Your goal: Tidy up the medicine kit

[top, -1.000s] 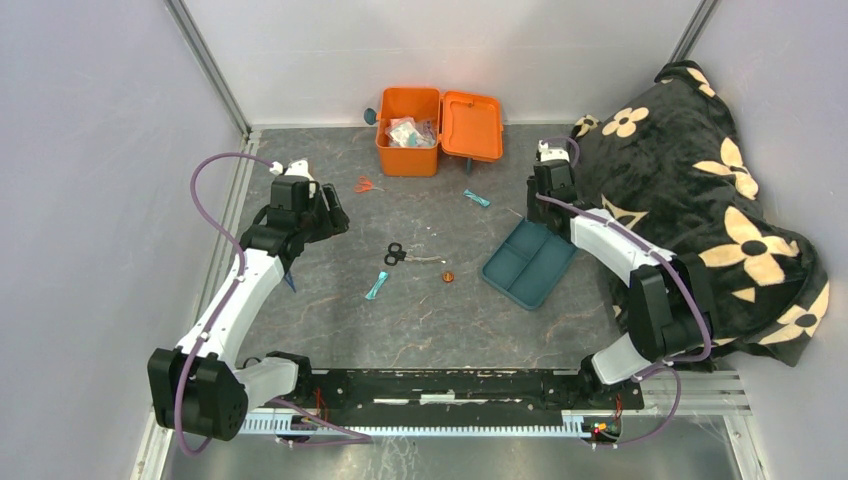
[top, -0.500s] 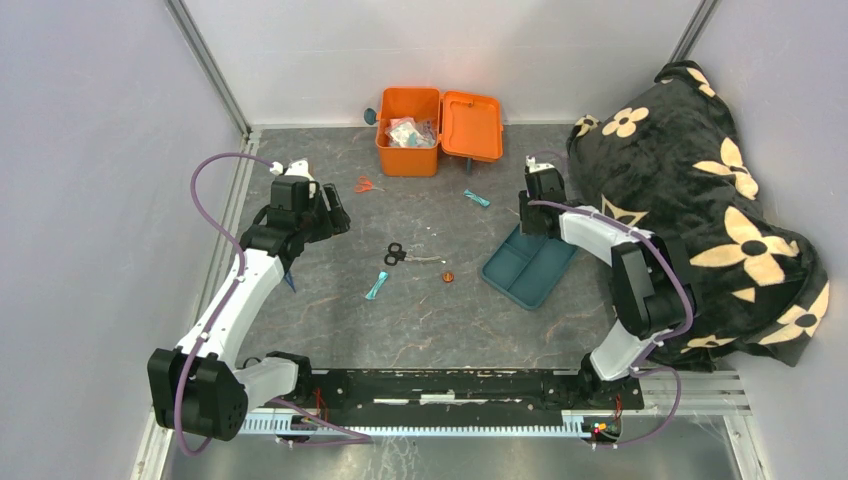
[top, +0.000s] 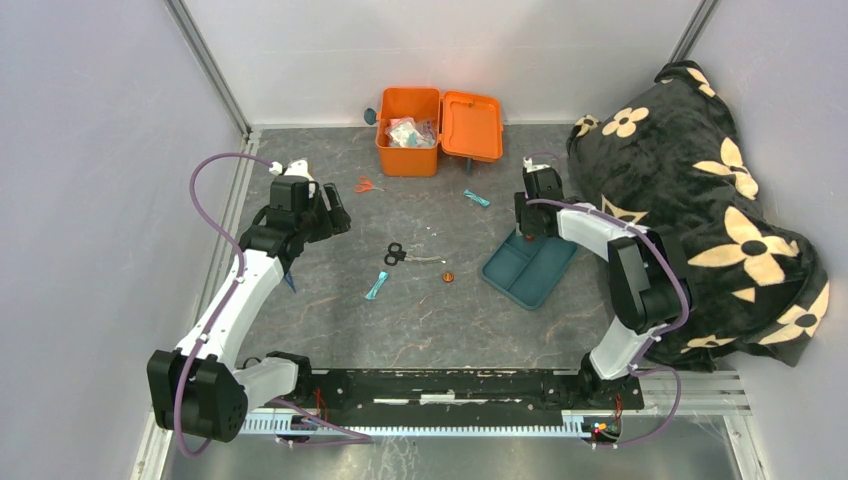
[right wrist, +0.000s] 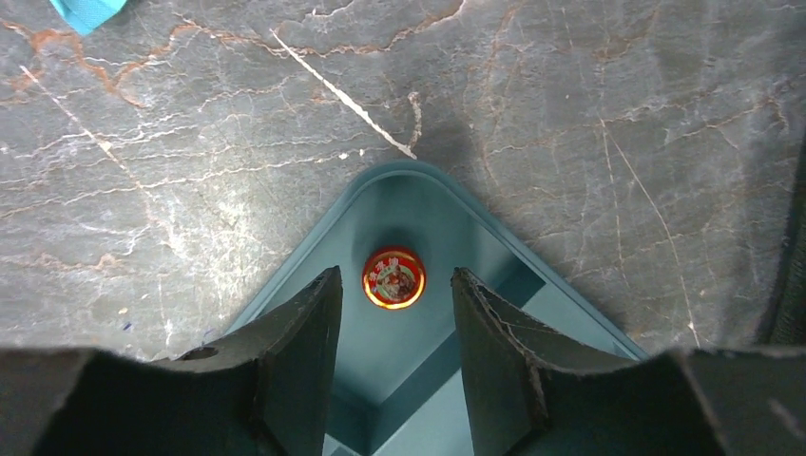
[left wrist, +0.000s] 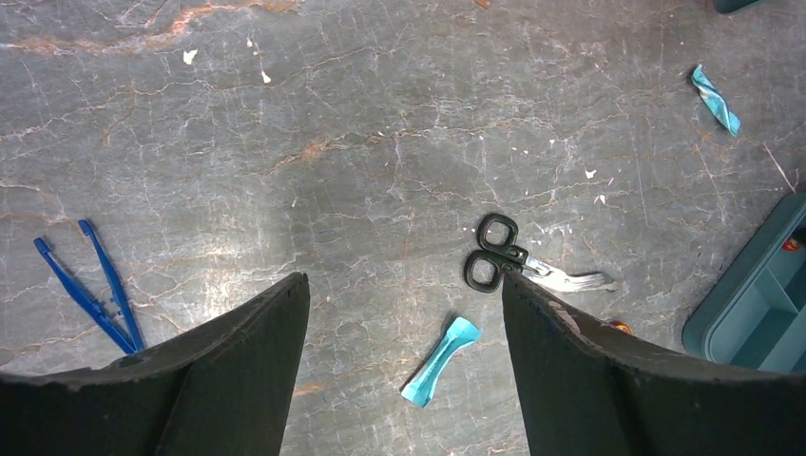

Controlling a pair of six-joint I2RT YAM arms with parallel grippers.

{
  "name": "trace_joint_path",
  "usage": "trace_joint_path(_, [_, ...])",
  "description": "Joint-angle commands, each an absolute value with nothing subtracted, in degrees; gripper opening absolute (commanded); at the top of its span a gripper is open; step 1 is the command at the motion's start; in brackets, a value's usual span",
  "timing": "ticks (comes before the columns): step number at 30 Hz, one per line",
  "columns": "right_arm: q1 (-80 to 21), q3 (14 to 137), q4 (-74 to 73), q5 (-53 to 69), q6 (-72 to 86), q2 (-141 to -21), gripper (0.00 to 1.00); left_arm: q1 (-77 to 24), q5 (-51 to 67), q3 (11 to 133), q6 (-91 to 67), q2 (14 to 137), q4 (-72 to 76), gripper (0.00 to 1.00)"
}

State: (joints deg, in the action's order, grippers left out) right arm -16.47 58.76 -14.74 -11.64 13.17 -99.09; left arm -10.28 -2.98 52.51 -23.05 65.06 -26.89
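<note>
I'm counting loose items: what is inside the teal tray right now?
A small round red tin lies in the teal tray's corner compartment, under the open right gripper. From above the other compartments look bare; the gripper covers that corner there.

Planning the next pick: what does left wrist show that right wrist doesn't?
Left wrist only: blue tweezers, black-handled scissors, a flat teal packet. Right wrist only: a clear look at the red round tin in a corner compartment of the teal tray, under the open right end effector. Both: that tray, the marbled table.
</note>
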Motion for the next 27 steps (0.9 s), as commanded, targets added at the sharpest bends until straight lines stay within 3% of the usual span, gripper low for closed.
trace_joint_path(1, [-16.5, 60.4, -14.9, -11.5, 13.2, -92.2, 0.53, -10.0, -4.1, 52.6, -21.9, 63.4, -25.1, 0.81])
trace_joint_path(5, [-19.3, 58.3, -15.8, -9.3, 13.7, -86.4, 0.54, -9.9, -4.5, 52.5, -22.0, 63.1, -25.3, 0.82])
trace_joint_path(15, [-37.1, 50.9, -15.7, -7.0, 18.9, -81.4, 0.64, -9.9, -5.6, 52.3, -22.1, 62.7, -25.3, 0.91])
trace_joint_path(27, [-46.9, 57.1, -14.3, -7.2, 19.2, -92.7, 0.7, -9.9, -5.2, 52.3, -22.2, 63.1, -25.2, 0.95])
